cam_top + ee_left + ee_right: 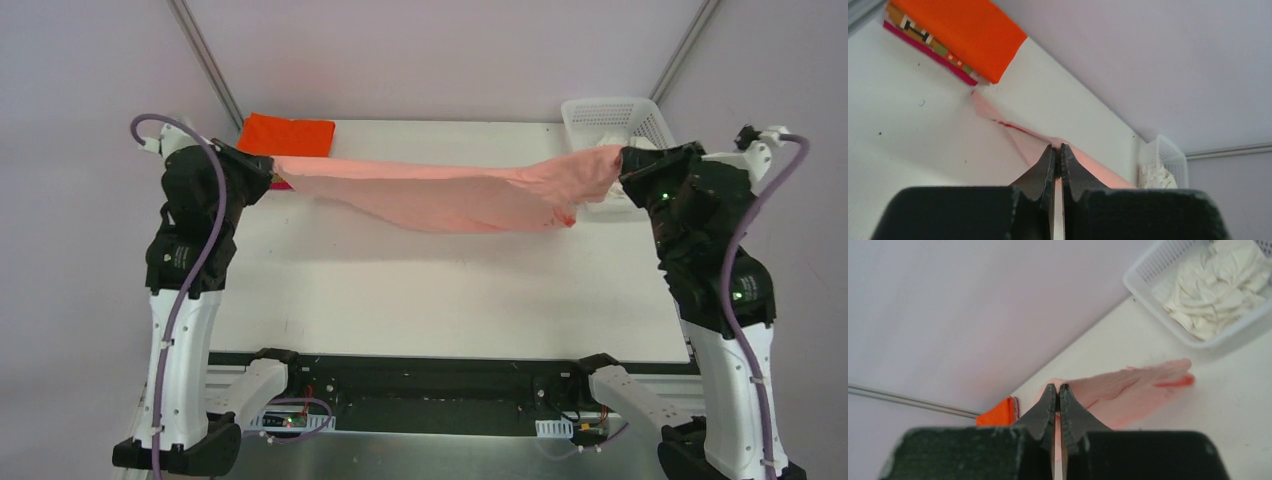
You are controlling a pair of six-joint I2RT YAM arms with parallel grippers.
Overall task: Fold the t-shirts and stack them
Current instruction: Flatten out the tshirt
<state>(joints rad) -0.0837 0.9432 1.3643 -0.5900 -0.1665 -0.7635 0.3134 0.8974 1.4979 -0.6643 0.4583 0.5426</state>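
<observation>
The salmon pink t-shirt [450,195] hangs stretched like a hammock over the far half of the tabletop [420,290], held at both ends. The left end effector [268,170] has its jaws pressed together on one end near the far-left corner. The right end effector [622,165] is likewise clamped on the other end near the far-right corner. The middle sags toward the surface, and whether it touches cannot be told.

The cloth looks thin, light and limp. It will likely drape and crease wherever it is unsupported, and a pinch on a single layer may slip. Seams, hems or the shoulder line seem the surest places to hold.

At the far-left corner lies a folded orange t-shirt [287,134] on top of a small stack. A magenta t-shirt [928,52] shows as an edge at the bottom of that stack. At the far-right corner a white plastic lattice basket [580,110] holds crumpled cream-white t-shirts [1218,285].

The tabletop is white, smooth and flat, which should let fabric slide easily. A plain pale wall [440,50] stands behind the far edge.
</observation>
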